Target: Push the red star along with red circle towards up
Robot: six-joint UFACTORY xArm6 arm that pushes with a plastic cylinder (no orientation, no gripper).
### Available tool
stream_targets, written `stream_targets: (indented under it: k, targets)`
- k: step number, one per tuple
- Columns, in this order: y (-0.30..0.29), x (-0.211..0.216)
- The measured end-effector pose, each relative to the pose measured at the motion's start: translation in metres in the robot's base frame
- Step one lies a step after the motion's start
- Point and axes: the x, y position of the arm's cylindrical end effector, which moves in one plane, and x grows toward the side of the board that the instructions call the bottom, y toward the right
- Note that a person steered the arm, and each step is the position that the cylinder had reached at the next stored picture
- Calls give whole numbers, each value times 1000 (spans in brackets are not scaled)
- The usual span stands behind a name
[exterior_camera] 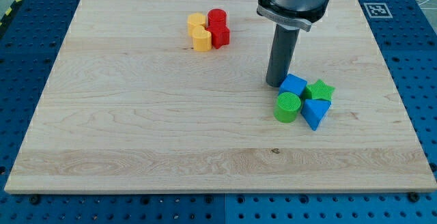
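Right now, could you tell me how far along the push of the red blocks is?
Done: red star and red circle already touch, near the view's top. In hand: nothing; my tip sits by the blue cube, far from them. Left: the whole upward push.

— Where is my tip (276, 85)?

— It sits on the wooden board (136, 115), just left of the blue cube (293, 85); it looks like it touches the cube, but I cannot tell for sure.

— What is by the cube?

— A green star (319, 89), a green cylinder (287, 107) and a blue triangle (315, 112); all four huddle together.

— And the red ones?

— The red circle (217, 17) is near the view's top; the red star (220, 35) sits right below it, touching; two yellow blocks (199, 31) press on their left; my tip is well apart from them.
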Motion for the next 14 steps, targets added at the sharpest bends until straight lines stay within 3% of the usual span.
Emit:
stream_targets:
  k: [1, 3, 7, 11, 14]
  targets:
    - [0, 0]
    - [-47, -64]
    - [-77, -63]
    - [-77, -136]
    - [-78, -158]
